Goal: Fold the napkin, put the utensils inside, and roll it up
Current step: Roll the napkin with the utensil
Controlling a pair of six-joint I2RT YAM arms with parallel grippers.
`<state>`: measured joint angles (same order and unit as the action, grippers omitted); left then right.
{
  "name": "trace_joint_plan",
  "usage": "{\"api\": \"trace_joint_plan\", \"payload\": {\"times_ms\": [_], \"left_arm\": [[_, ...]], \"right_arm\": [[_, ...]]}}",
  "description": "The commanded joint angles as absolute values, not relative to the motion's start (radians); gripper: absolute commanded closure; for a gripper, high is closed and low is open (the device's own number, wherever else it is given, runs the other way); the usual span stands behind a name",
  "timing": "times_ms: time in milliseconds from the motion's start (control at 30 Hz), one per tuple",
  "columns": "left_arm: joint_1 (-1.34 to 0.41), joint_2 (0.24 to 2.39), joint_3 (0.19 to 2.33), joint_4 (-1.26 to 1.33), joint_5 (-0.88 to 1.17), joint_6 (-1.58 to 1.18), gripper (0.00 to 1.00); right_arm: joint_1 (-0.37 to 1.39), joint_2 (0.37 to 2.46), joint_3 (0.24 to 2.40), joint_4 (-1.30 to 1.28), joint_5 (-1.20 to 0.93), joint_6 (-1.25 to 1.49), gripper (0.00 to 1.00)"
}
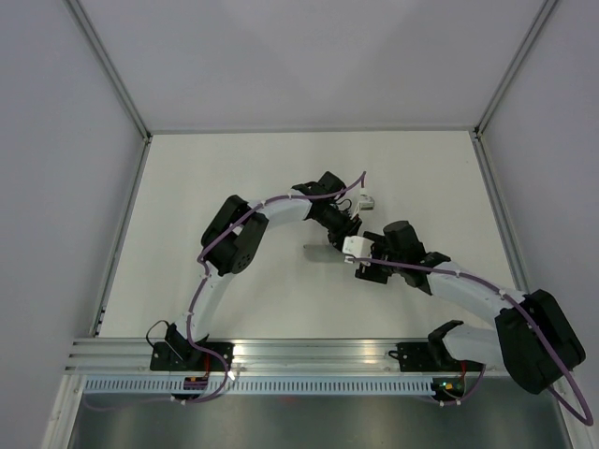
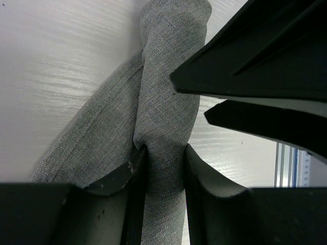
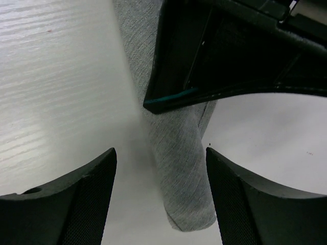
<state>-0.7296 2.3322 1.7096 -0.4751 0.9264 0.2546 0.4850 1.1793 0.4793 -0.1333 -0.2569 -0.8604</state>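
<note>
While I am watching from far away, the napkin [image 2: 168, 92] is lying rolled up into a long grey tube on the white table [image 1: 215, 187]. It is sitting close to the middle and a little to the right. A looser fold of the same cloth is lying along one side of the tight roll and touching it.

My left gripper [image 2: 163, 153] is reaching in from the far side and squeezing the roll. Its two dark fingers [image 2: 120, 176] are pressing on both sides of the cloth.

My right gripper [image 3: 161, 153] is coming in from the near right, spread wide and holding nothing. Its fingers [image 3: 76, 194] are sitting one on each side of the round end of the roll, with bare table showing between them and the cloth.

Both grippers are hanging very near each other over the roll. From above, only a short grey bit is sticking out to the left from under them. I am not able to tell what is inside the roll.
</note>
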Motion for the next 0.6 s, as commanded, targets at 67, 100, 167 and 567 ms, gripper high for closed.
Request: {"api": "trace_joint_plan", "payload": {"times_ms": [67,100,167,567], "left_arm": [[-0.744,2.408,1.692,-0.589,0.884,0.219,0.65],[-0.744,2.410,1.692,-0.589,0.884,0.218,0.65],[-0.744,2.407,1.690,-0.589,0.885,0.215,0.63],[-0.744,2.361,1.695,-0.581,0.910,0.216,0.59]], "right_arm": [[0.537,1.255,0.477,0.034,-0.130,-0.870,0.25],[0.538,1.270,0.477,0.035,-0.130,-0.870,0.27],[0.541,1.275,0.477,0.038,-0.130,-0.864,0.29],[0.546,1.316,0.505,-0.030,-0.127,-0.854,0.71]]}}
